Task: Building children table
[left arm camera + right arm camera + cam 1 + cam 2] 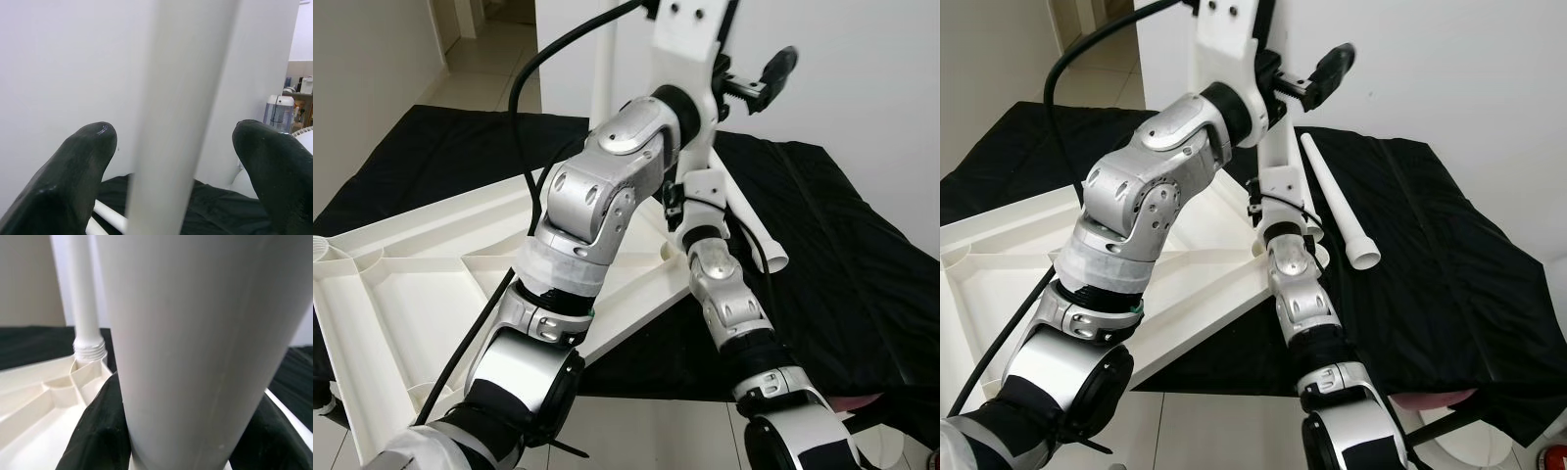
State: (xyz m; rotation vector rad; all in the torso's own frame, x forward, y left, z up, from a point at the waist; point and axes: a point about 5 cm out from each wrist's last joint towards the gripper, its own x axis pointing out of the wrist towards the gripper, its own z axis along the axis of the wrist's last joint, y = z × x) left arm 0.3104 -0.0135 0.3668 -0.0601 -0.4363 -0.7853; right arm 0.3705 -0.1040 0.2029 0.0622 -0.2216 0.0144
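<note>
1. While both arms reach forward over an upturned tabletop, the right gripper (171, 450) is clamped around the base of an upright table leg (195, 333); in the right wrist view its black fingers (100, 431) press against both sides of the white tube, just above the socket.

2. Higher up, toward twelve o'clock in the head views, the left gripper (173, 147) straddles the same leg with its fingertips (80, 161) spread and clear of the tube on each side, so it is not gripping.

3. That leg stands at the near right corner of the tabletop (401, 284), a white moulded plastic panel lying underside up, with ribs and round sockets showing.

4. A second leg (84, 293) stands screwed into another socket beyond, at about eleven o'clock from the held one in the right wrist view; a threaded collar shows at its foot.

5. A loose leg (1340, 203) lies at two o'clock from the right gripper on the black cloth (1449, 245) that covers the work surface.

6. Judging by look, the legs are hollow, light, stiff plastic with a smooth, slightly tapered surface, so they could slip or spin in the pads.

7. A hold low down, near the threaded end, seems best for turning; a second hold higher up would keep the leg plumb.
</note>
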